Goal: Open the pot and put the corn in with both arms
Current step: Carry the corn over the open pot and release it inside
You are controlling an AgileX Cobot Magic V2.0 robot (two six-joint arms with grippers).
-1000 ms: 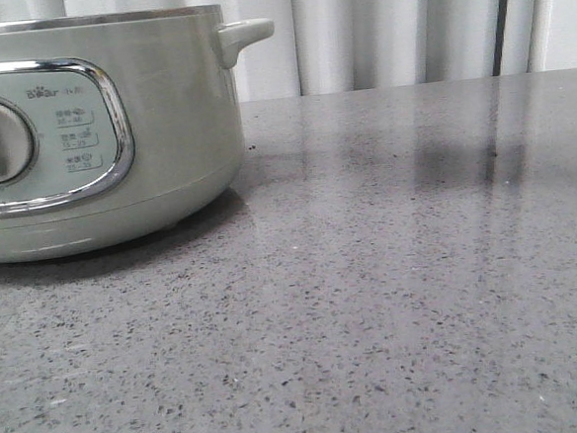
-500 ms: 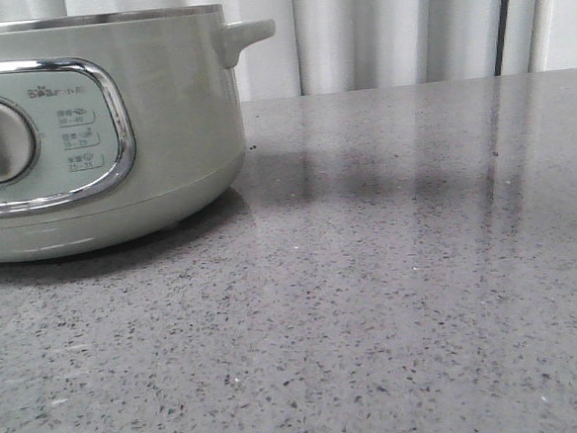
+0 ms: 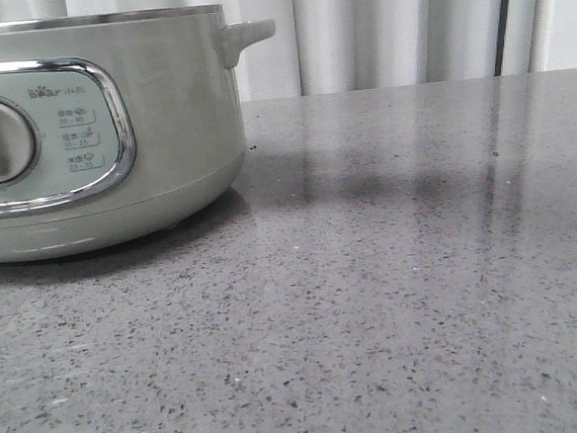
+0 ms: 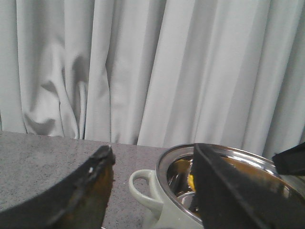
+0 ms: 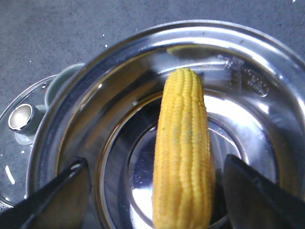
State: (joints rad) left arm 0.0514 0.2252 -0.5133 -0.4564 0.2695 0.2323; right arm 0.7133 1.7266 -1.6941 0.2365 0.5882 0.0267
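- Nothing on the bench [image 3: 393,298] has shifted since the earlier front pictures; the pot [image 3: 95,141] sits in the same spot, and only the soft shadow on the stone beside it has changed a little.
- That pot is open, judging by the right wrist view, where its steel bowl [image 5: 157,124] lies bare to the camera; the opening step looks done.
- Its glass lid [image 5: 19,143] lies flat on the bench just beside the pot, knob [image 5: 21,118] up.
- Inside the pot lies the corn [image 5: 183,152], aslant in the bowl, one end up against the wall; a yellow glint also shows inside the pot in the left wrist view [image 4: 190,181].
- Right gripper [image 5: 152,191] hangs over the pot with its fingers spread wide either side of the corn, touching nothing; I judge the corn released.
- Left gripper [image 4: 152,191] sits beside the pot, fingers parted and empty.
- Little seems left beyond drawing both arms away; whether the lid should go back, the task does not say.
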